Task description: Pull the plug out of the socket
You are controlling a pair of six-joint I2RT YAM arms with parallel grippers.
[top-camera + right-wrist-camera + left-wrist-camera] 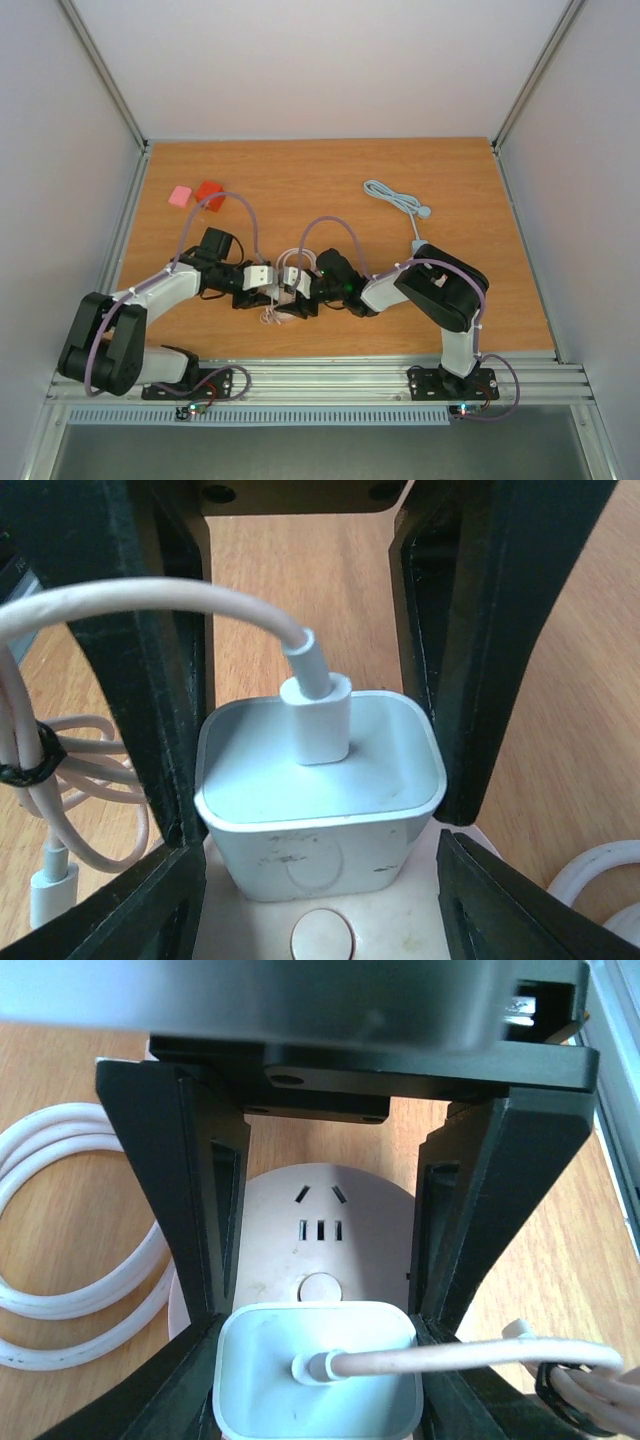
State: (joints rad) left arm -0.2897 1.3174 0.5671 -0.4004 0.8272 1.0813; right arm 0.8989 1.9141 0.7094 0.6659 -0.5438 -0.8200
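**— What are the right arm's fingers (460, 630) doing?**
— They stand about half apart, one on each side of the round socket. As far as I can judge, the right gripper (320, 820) holds it on the table.

**— And the left?**
— The left gripper (318, 1305) is partly closed. Its fingers (190, 1210) clamp the sides of the white charger plug.

**— Where is the plug on that socket?**
— Seen from the left wrist, it's at six o'clock on the face, just below the round button (320, 1288). The free slots (320, 1228) lie toward twelve. Its base sits flush on the face with no gap I can see, so it isn't out yet.

**— So how far along are they?**
— Both grips look made, and the pull itself is what's left. I'd expect the left arm to draw straight away from the face while the right keeps the socket down.

**— Anything else around them?**
— The charging cable (150, 595) arches out of the plug toward three o'clock, down to a tied bundle (40, 770). The socket's white cord (60, 1290) loops at nine o'clock in the left wrist view. Farther off on the table, a pink block (180, 196) and a red block (210, 192) sit at ten o'clock, and a grey cable (395, 198) at one.
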